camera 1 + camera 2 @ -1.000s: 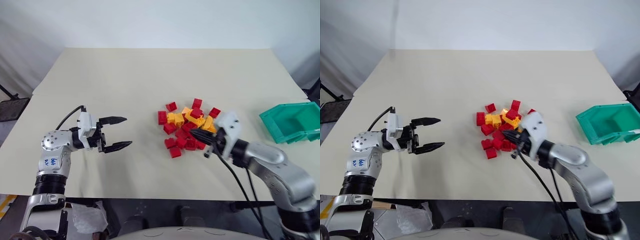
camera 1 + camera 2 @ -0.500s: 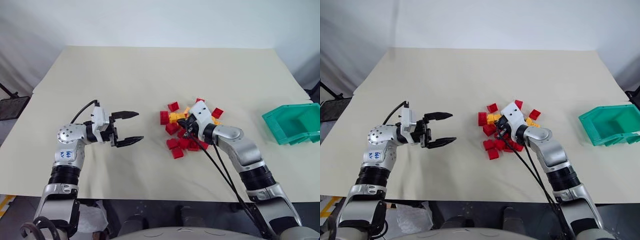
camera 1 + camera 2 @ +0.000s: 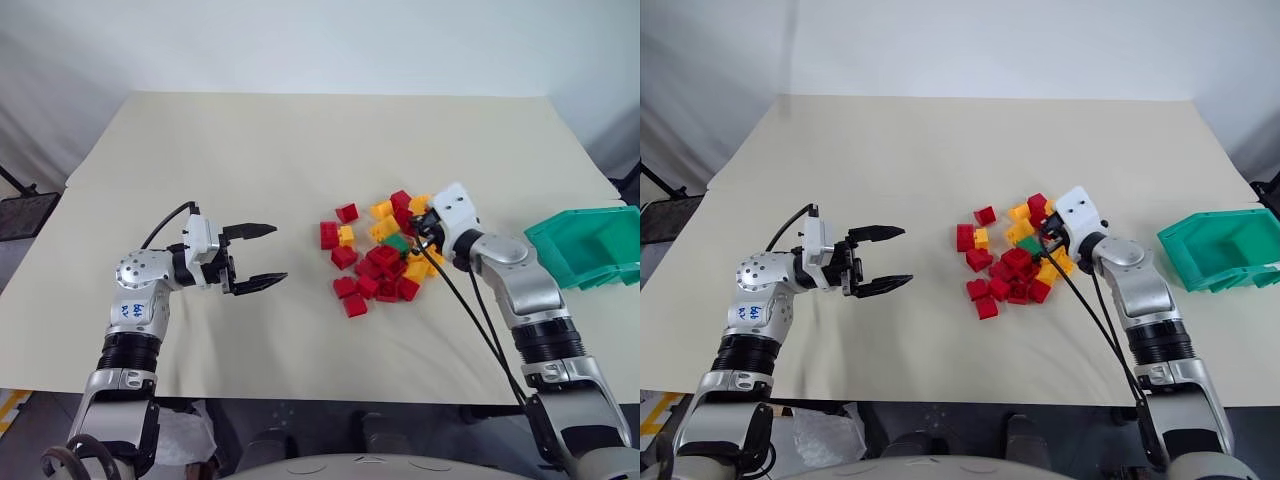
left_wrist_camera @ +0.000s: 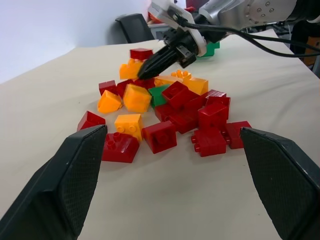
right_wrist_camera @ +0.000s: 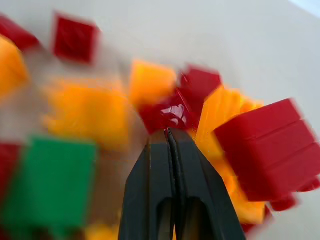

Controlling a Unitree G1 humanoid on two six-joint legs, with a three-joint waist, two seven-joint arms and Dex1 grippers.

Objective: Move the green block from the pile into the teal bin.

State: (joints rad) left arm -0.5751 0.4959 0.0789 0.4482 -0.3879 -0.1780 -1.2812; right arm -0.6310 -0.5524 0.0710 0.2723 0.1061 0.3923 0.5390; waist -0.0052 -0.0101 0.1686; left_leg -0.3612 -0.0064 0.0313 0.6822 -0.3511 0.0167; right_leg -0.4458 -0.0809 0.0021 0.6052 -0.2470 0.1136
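Green block lies exposed in the pile, just beside the right gripper, whose clenched fingers grasp nothing and point into the bricks. Left gripper hovers released, well apart from the pile. To do this step well, spread the right fingers first, straddle the green block alone, avoid the touching red bricks, then clamp. Bin waits beyond the right arm.
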